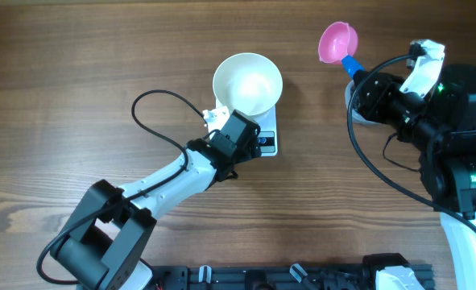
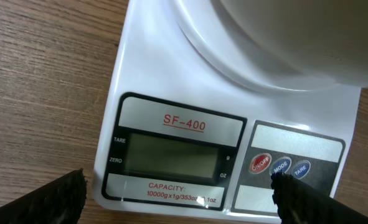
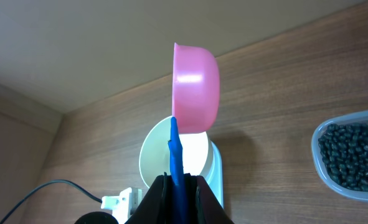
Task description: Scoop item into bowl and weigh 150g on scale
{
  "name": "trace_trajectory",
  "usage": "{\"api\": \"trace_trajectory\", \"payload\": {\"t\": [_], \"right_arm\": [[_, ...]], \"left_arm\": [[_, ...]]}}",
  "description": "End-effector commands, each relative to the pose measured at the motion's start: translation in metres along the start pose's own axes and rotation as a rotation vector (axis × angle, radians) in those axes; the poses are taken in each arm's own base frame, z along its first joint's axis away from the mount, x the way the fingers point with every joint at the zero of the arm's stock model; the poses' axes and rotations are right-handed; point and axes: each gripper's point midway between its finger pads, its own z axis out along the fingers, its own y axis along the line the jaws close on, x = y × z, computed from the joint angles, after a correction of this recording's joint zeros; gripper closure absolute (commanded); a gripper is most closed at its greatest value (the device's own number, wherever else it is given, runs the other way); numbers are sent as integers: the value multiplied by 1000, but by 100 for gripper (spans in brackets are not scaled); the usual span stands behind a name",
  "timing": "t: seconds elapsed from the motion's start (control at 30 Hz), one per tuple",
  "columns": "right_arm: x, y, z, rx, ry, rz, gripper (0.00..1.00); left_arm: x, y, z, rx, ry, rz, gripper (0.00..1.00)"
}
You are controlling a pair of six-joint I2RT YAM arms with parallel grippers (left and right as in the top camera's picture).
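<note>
Clamped between the closed fingers of the right tool point(image 3: 179, 186), closest to the right wrist lens, a thin blue handle point(image 3: 175, 155) is seen edge-on. The pink scoop point(image 3: 196, 87) is carried on its side above it, and no load can be seen in its cup from overhead.

The beans point(image 3: 352, 155) are found in a clear tub point(image 3: 317, 146) at the right edge of that view, on the surface point(image 1: 76, 80), well apart from the bowl point(image 1: 248, 83). The bowl is seated on the scale point(image 1: 267, 141) and looks empty. The left tool point(image 2: 177, 199) is held wide apart over the scale's front edge, gripping nothing, with one fingertip just beside the buttons point(image 2: 281, 166). No digits can be read on the display point(image 2: 174, 155).

The beans are judged to be hard, smooth and loose. They cannot be pinched, will roll and bounce if spilled, and are best lifted with the scoop kept level. The scoop looks light and stiff, but its flat handle could twist in the grip once loaded. The bowl is merely resting on the scale, so it could be nudged off-centre. The buttons should need only a light touch.
</note>
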Motion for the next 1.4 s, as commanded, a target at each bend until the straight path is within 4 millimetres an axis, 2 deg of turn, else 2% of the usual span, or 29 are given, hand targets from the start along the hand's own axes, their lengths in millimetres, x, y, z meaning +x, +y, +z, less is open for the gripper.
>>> {"api": "trace_trajectory", "payload": {"t": [0.0,0.4,0.6,1.2,1.37], "right_arm": [[-13,4,-6,2,-45,-30,96],[-13,4,-6,2,-45,-29,96],[-13,3,-6,2,-44,-29,96],[-13,3,-6,2,-43,-29,96],[-13,3,-6,2,-43,-28,96]], "left_arm": [[0,8,7,-45,-21,-24,0],[-3,2,14,-30,-44,-27,0],[7,-2,18,-23,-20,-8,0],[12,4,27,-54,-13,1,0],[15,-5,27,-10,10,12,0]]}}
